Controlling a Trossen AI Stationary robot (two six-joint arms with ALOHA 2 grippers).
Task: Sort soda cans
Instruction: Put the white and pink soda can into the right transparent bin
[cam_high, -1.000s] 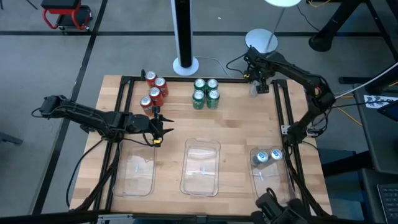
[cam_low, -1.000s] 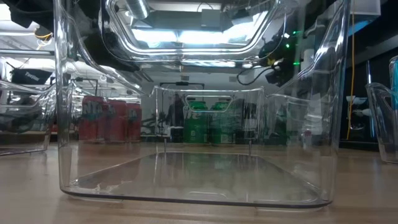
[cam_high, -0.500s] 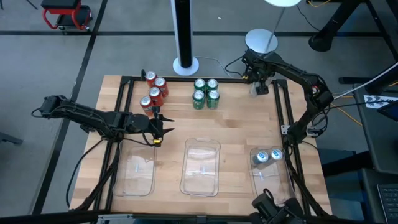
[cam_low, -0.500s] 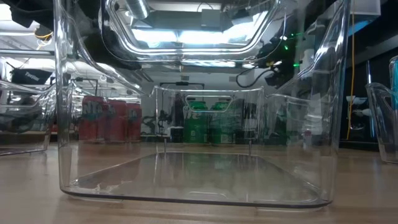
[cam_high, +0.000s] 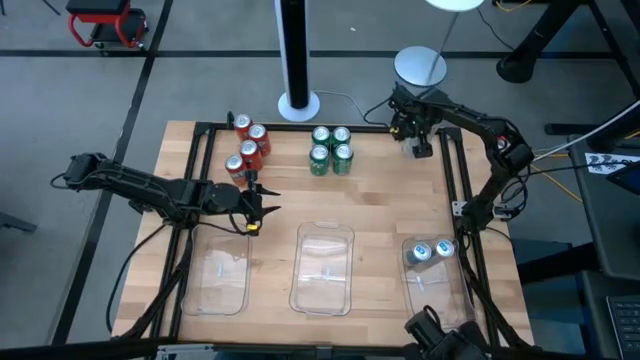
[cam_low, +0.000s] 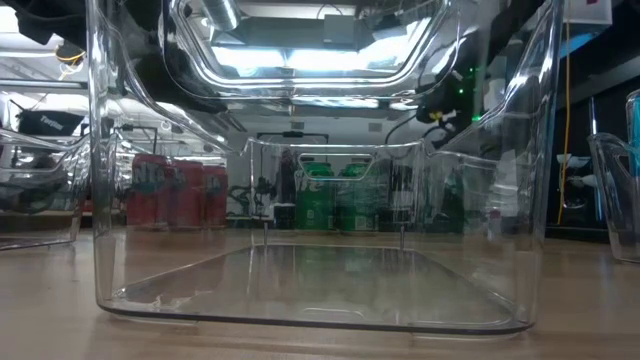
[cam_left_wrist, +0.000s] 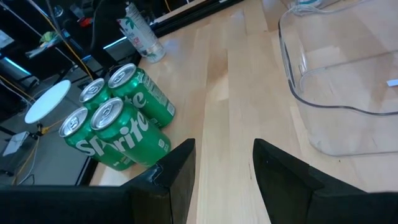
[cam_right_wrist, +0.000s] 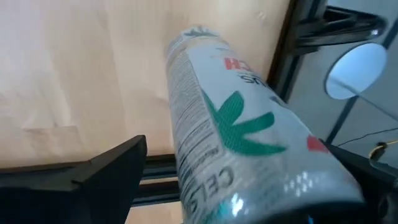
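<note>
A silver can with a green leaf mark (cam_right_wrist: 242, 130) stands upright at the table's far right corner (cam_high: 414, 145). My right gripper (cam_right_wrist: 245, 168) is open, with one finger on each side of this can. Four red cans (cam_high: 248, 148) and four green cans (cam_high: 331, 150) stand in clusters near the far edge. The green cans (cam_left_wrist: 118, 127) also show in the left wrist view. Two silver cans (cam_high: 430, 250) stand in the right clear tray (cam_high: 440, 285). My left gripper (cam_high: 258, 208) waits open over the table, near side of the red cans. My right gripper reaches around the silver can's body (cam_right_wrist: 205, 143) from above, slanting. A gap shows between one finger (cam_right_wrist: 109, 165) and the can. The other finger (cam_right_wrist: 373, 180) meets the can's outline in the picture, and I cannot tell whether it touches.
Three clear trays lie along the near edge: left (cam_high: 220, 282), middle (cam_high: 323, 268) and right. The middle tray's wall (cam_low: 100, 200) fills the low view. A black frame rail (cam_high: 455, 170) runs beside the silver can. Bare wood (cam_high: 380, 200) lies between the cans and the trays.
My right gripper has moved down a little and has come over the silver can, which earlier showed just beside it. The left arm and all other cans have kept still.
</note>
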